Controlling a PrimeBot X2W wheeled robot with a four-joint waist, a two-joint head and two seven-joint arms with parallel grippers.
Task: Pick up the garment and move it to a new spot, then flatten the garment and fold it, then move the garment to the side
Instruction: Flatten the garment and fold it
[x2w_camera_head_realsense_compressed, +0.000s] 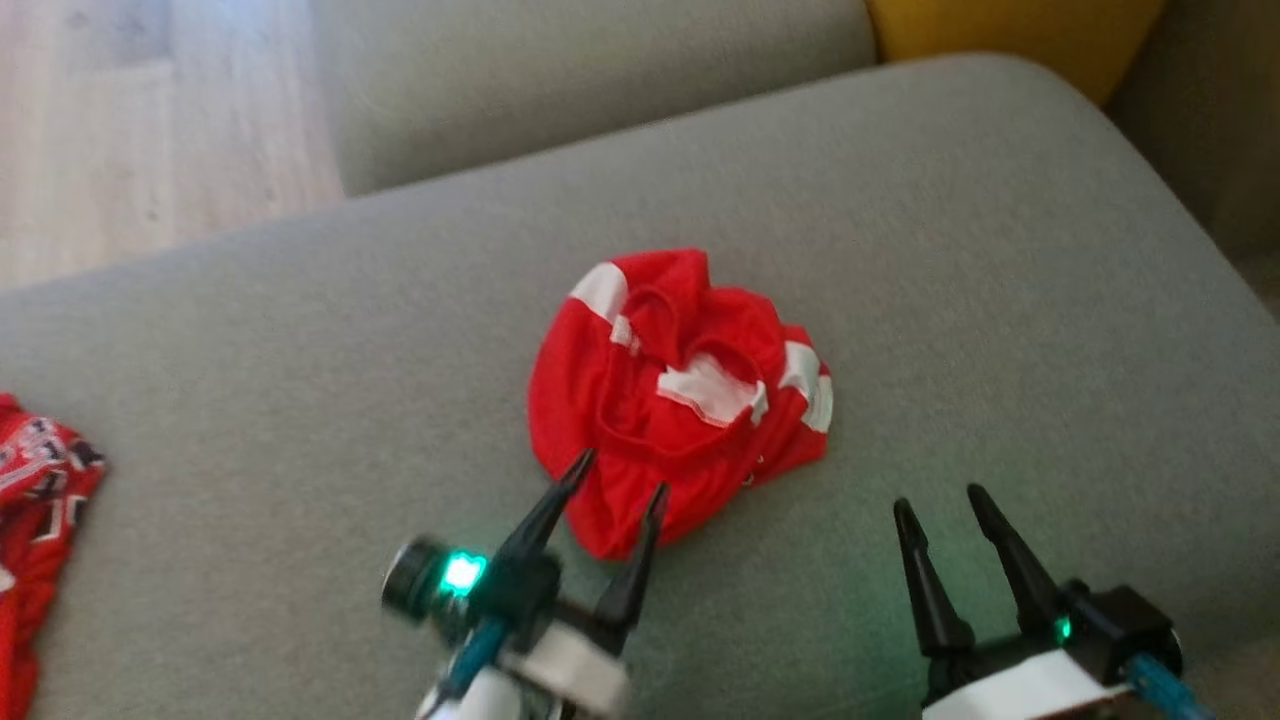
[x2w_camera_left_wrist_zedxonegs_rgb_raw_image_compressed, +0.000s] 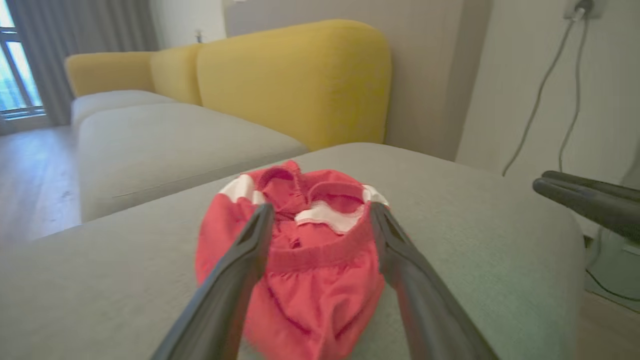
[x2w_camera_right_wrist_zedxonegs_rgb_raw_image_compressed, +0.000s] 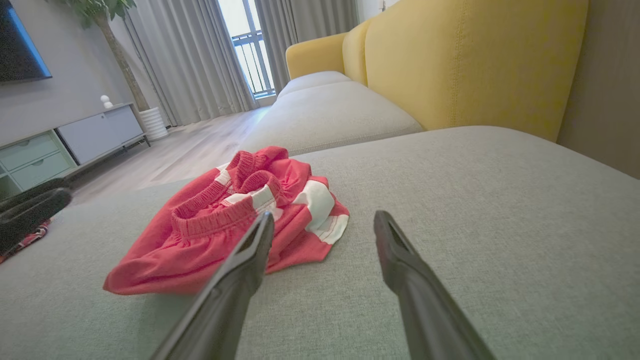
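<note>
Left gripper (x2w_camera_head_realsense_compressed: 622, 475): jaws spread wide and gripping nothing, tips over the near edge of the garment (x2w_camera_head_realsense_compressed: 680, 400). From the head view I can't tell whether they touch the cloth or sit just above it. Its own wrist camera shows the two fingers framing the red heap, with the elastic waistband running across between them.

Right gripper (x2w_camera_head_realsense_compressed: 938, 500) is also wide apart and empty, off to the garment's right over bare cushion (x2w_camera_head_realsense_compressed: 1000, 250). In its wrist view the left-hand finger crosses the hem, while the other has only grey fabric around it.

The garment is red shorts with white panels, crumpled in a mound near the middle of the cushion. The right wrist view shows it from the side, bunched high at the waistband and trailing flat toward the front edge — that doesn't show from above.

The head view catches a second red piece (x2w_camera_head_realsense_compressed: 40, 500), patterned, at the cushion's far left edge, and pale floor (x2w_camera_head_realsense_compressed: 150, 120) beyond.

The left wrist view brings in the yellow backrest (x2w_camera_left_wrist_zedxonegs_rgb_raw_image_compressed: 295, 80) and two cables (x2w_camera_left_wrist_zedxonegs_rgb_raw_image_compressed: 550, 75) running down the wall — the right gripper's fingers poke in at that view's right edge.

The right wrist view shows grey curtains (x2w_camera_right_wrist_zedxonegs_rgb_raw_image_compressed: 190, 60), a window (x2w_camera_right_wrist_zedxonegs_rgb_raw_image_compressed: 247, 50) and a low cabinet (x2w_camera_right_wrist_zedxonegs_rgb_raw_image_compressed: 95, 132).
</note>
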